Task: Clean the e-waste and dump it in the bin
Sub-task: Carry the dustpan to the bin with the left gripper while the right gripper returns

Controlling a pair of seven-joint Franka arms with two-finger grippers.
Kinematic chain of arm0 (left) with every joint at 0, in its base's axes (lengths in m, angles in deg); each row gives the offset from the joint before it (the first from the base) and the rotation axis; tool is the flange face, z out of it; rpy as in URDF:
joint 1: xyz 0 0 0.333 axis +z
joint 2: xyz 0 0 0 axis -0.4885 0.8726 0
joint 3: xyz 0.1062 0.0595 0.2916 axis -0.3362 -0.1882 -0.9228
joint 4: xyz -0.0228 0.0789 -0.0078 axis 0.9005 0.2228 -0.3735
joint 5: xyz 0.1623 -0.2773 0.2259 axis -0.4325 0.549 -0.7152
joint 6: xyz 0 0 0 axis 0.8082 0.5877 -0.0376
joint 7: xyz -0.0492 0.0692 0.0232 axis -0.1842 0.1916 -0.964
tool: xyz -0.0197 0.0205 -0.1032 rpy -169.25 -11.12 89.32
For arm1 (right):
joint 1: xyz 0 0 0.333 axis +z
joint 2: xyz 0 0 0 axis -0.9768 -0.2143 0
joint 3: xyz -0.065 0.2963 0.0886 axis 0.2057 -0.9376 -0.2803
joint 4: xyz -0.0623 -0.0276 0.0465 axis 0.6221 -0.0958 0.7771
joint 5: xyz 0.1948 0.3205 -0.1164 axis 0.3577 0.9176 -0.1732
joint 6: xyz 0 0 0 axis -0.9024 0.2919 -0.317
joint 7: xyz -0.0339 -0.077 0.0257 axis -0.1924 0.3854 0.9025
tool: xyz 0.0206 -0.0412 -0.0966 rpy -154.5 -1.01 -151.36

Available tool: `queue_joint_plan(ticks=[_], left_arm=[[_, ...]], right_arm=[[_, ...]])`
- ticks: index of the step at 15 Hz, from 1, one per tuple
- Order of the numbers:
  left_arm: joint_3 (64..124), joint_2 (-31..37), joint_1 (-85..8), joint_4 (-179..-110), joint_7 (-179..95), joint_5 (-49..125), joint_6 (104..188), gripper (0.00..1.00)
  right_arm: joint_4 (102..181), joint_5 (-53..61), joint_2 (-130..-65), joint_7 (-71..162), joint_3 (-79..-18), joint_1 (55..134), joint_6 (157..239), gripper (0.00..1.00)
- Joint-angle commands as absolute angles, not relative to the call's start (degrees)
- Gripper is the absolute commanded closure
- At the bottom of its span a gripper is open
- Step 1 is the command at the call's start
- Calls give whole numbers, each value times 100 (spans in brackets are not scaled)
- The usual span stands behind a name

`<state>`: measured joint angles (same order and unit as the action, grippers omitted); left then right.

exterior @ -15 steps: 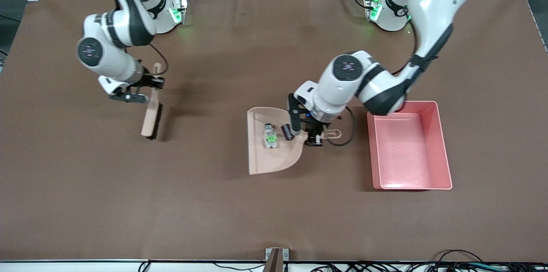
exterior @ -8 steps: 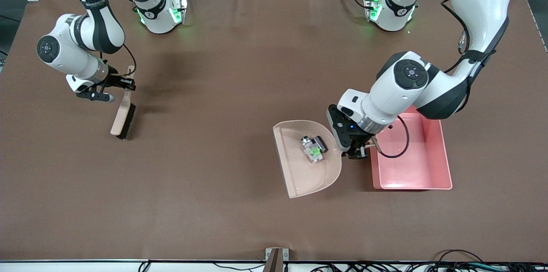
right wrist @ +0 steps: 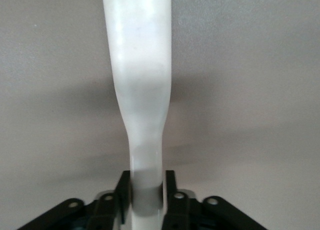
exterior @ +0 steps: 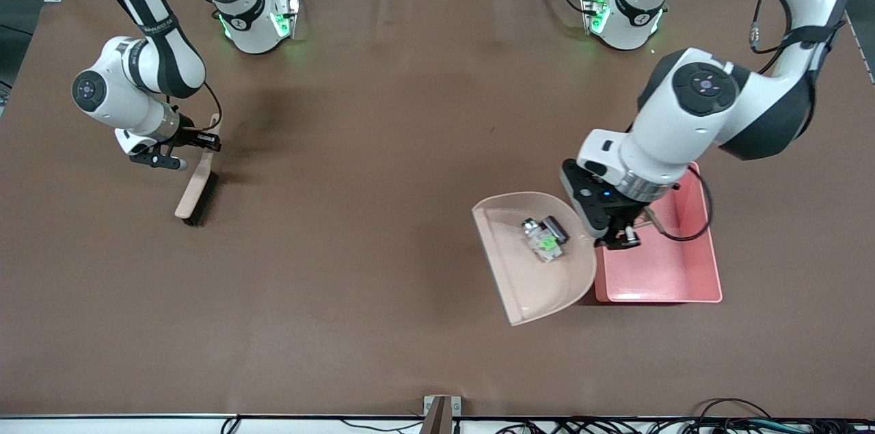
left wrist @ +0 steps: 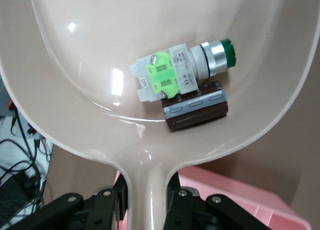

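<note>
We see the left gripper [exterior: 618,232] clamped on the handle of the beige flat plastic dustpan [exterior: 530,270], holding it in the air at the pink rectangular plastic bin's [exterior: 690,283] wall that faces the right arm's end of the table; the handle end lies over the bin's rim and the scoop's open edge is over the brown table cover [exterior: 383,215]. In the left wrist view the gripper's black fingers [left wrist: 107,202] press the dustpan [left wrist: 85,80] handle from both sides, and a pink corner of the bin [left wrist: 235,197] shows under the pan. The e-waste rests inside the scoop near its handle end: the whitish-grey electronic part with green marks and a metal collar [exterior: 542,238] [left wrist: 177,75] lies touching the small black ribbed block [exterior: 555,228] [left wrist: 196,109]. We see the right gripper [exterior: 195,140] at the right arm's end of the table, well apart from the bin, closed on the handle of a beige hand brush with dark bristles [exterior: 195,188]; the brush's bristle end slants down to the table cover. In the right wrist view the pale handle of the brush [right wrist: 140,90] runs between the gripper's closed fingers [right wrist: 122,192].
</note>
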<state>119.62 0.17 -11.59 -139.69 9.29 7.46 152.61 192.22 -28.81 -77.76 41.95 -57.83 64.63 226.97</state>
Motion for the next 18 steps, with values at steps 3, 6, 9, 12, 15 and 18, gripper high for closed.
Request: queue_joint_plan(ticks=[3,6,9,12,15,18], left_arm=[[10544,-736,-1762,-14111,2271,1751,15138,100],[9560,-974,-2254,-14208,2685,2559,14840,100],[8470,-1176,-2817,-14559,3466,2983,14812,100],[7766,-1255,-3082,-14805,4196,2984,14812,100],[7107,-1256,-3336,-15043,4751,2905,14812,100],[6903,-1133,-3355,-15070,4796,2318,14830,100]], right_arm=[[18615,-2954,-7750,4141,-5880,6312,22178,0],[16450,-2962,-7776,4097,-5880,6251,19646,0],[14170,-3068,-8145,4123,-5871,6075,17871,0],[13244,-3094,-8155,4114,-5871,5979,17790,0],[12725,-3094,-8155,4062,-5880,5969,17377,0],[12670,-3549,-8102,4070,-5941,6284,17332,0]])
